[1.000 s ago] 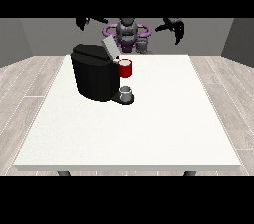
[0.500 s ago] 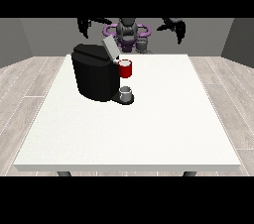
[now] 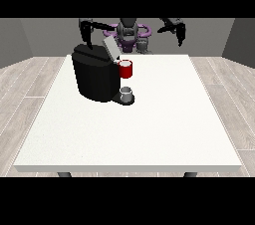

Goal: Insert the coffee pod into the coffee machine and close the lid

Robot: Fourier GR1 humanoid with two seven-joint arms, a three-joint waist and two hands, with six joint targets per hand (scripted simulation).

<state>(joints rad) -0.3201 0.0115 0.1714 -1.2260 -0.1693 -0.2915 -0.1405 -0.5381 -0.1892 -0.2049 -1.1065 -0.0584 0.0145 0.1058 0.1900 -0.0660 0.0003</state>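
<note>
Grey walls and plank flooring surround a white table (image 3: 164, 129). At the view's left a robot hand (image 3: 87, 34) hangs above the black coffee machine (image 3: 94, 77), whose lid (image 3: 110, 49) stands raised for loading; a grey cup sits at its base. Rightward, the other robot hand (image 3: 178, 29) hovers idle; I cannot tell either hand's finger state.

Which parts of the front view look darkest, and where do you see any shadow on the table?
Front view: even, soft lighting with no glare; the black coffee machine is the darkest mass, its details hard to read; only a faint shadow lies on the white table at the machine's base.
</note>
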